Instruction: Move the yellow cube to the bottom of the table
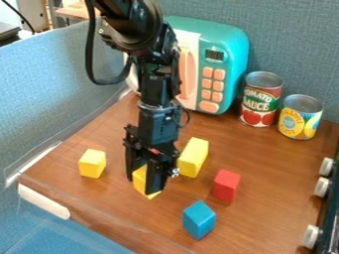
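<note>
Wood tabletop (pixel 265 176); hand (pixel 147 184) around yellow cube (pixel 140 182); edge (pixel 99 212) nearby

R of teal boxy plastic microwave (pixel 233 52): multicolour cylindrical metal cans (pixel 260 99); in frt: blue cube (pixel 198 220), red block (pixel 226 186).

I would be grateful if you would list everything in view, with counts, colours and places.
Cube: 1, yellow, left part of table
Small block: 1, yellow, at the gripper
Oblong block: 1, yellow, right of the gripper
Red block: 1, red, right of centre
Blue cube: 1, blue, near side
Toy microwave: 1, teal with orange buttons, back
Tomato sauce can; pineapple can: 1 each, red-green and yellow-blue, back right
Knobs: 3, whitish, right edge
Table: 1, brown, beneath
Partitions: blue-grey, left and back
Arm with gripper: 1, black, from top
</note>
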`<state>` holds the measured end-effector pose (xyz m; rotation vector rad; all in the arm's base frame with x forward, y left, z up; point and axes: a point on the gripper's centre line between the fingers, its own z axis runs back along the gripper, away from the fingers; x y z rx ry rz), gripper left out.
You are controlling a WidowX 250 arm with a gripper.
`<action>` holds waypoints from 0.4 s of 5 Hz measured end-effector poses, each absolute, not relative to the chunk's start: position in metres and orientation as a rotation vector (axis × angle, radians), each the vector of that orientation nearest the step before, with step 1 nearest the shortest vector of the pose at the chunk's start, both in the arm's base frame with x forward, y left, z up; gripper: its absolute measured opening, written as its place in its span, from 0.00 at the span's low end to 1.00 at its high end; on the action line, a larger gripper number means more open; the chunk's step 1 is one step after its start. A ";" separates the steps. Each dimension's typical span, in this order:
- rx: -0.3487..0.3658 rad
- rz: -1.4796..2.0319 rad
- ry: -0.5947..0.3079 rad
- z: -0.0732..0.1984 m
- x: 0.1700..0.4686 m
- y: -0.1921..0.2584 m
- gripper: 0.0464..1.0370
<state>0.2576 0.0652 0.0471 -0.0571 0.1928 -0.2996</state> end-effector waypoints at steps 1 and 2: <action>-0.045 -0.296 0.199 0.047 0.257 0.067 0.63; -0.049 -0.300 0.203 0.043 0.255 0.066 0.92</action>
